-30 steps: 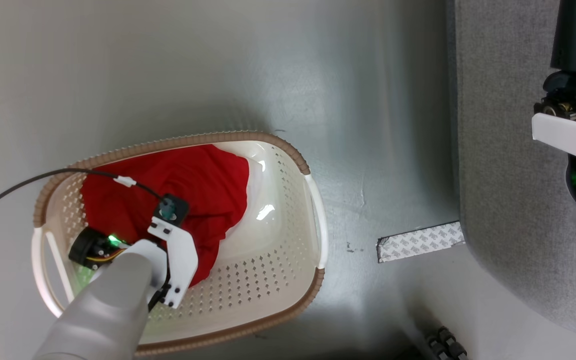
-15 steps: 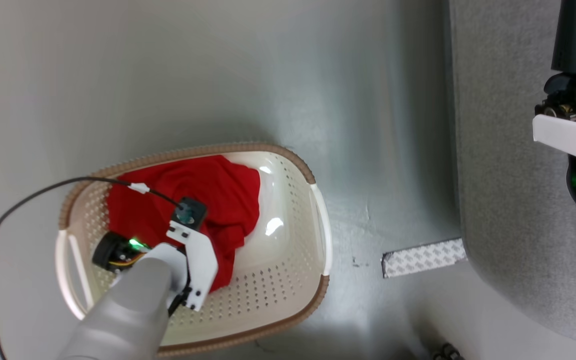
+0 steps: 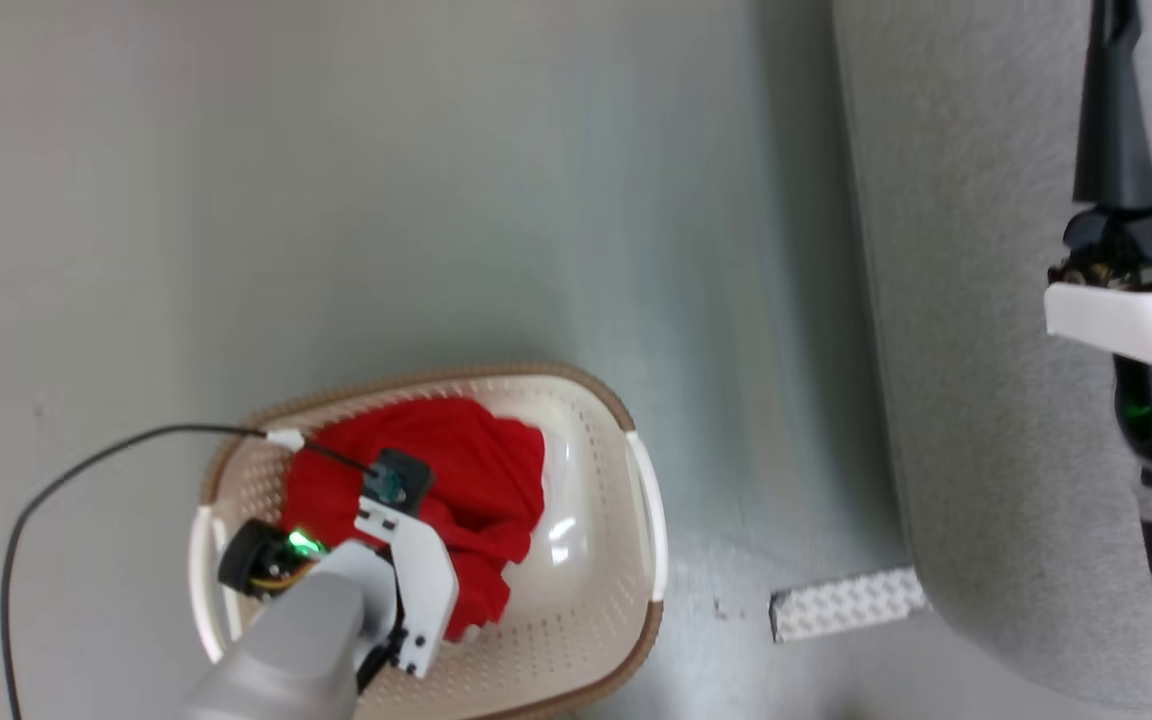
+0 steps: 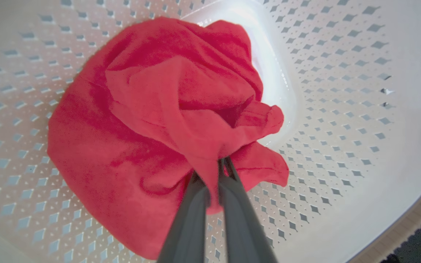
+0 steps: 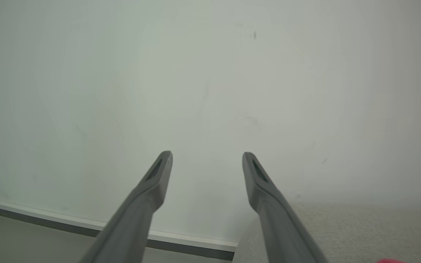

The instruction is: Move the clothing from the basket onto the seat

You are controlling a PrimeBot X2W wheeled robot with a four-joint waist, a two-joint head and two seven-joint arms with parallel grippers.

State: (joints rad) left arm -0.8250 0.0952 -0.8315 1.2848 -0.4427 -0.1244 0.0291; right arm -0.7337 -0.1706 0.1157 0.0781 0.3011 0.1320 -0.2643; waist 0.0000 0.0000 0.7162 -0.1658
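Note:
Red clothing (image 4: 152,109) lies bunched in the cream basket (image 4: 342,109), which stands on the floor at the lower left of the head view (image 3: 641,500). My left gripper (image 4: 212,170) reaches down into the basket, shut on a fold of the red cloth (image 3: 481,475), and the fabric is drawn up into a peak at the fingertips. The grey seat (image 3: 976,400) runs down the right side of the head view. My right gripper (image 5: 207,157) hangs open and empty above the seat's edge (image 5: 360,233), facing a pale wall.
A patterned strip of tape (image 3: 846,603) lies on the grey floor between basket and seat. A black cable (image 3: 86,470) loops from my left wrist past the basket's left side. A wall with a baseboard (image 5: 86,226) stands ahead of the right gripper.
The head camera has moved, so the basket sits lower and smaller in its view. My left gripper has closed on the red cloth, which now looks more gathered. The right arm has risen.

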